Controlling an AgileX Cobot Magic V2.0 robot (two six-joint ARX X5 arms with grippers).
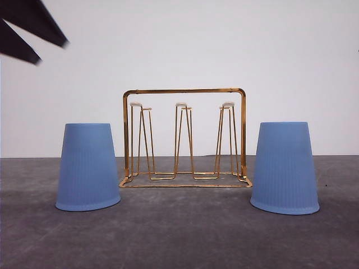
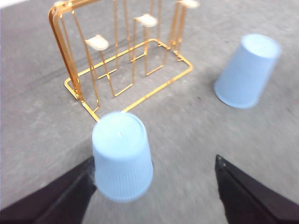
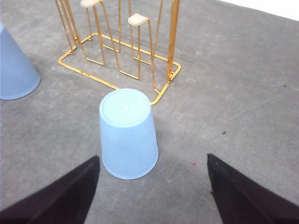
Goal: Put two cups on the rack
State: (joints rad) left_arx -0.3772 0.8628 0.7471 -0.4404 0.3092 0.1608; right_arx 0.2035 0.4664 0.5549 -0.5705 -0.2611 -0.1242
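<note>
Two cups (image 1: 88, 167) (image 1: 284, 167) upside down flanking the rack (image 1: 184, 138) — pegs bare, both arms' jaws spread wide, holding nothing

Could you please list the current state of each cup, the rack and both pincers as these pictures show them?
Left cup: upside down on the table, beside the rack, not held.
Right cup: upside down on the table, beside the rack, not held.
Rack: upright, pegs bare, no cup on it.
Left pincer: open, above the left cup.
Right pincer: open, above the right cup.
</note>
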